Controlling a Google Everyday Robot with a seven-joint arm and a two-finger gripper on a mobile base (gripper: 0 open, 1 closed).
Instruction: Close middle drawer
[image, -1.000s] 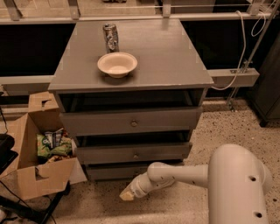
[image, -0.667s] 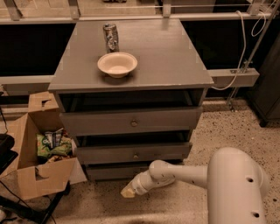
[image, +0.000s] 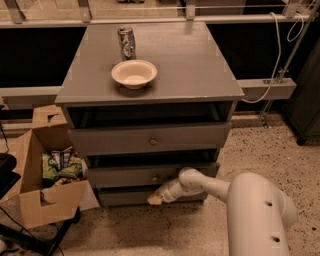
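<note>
The grey cabinet has three drawers. The middle drawer has a low wide front and a small round knob. It stands a little way out, with a dark gap above it. The taller top drawer also stands out. My gripper is at the end of the white arm. It sits low, just below the middle drawer's knob and against the lowest drawer front. It holds nothing that I can see.
A cream bowl and a drinks can stand on the cabinet top. An open cardboard box with snack bags sits on the floor at the left. White cables hang at the right. The floor is speckled.
My gripper has moved forward from in front of the cabinet to the drawer fronts, just under the middle drawer's knob. The drawers have not moved.
</note>
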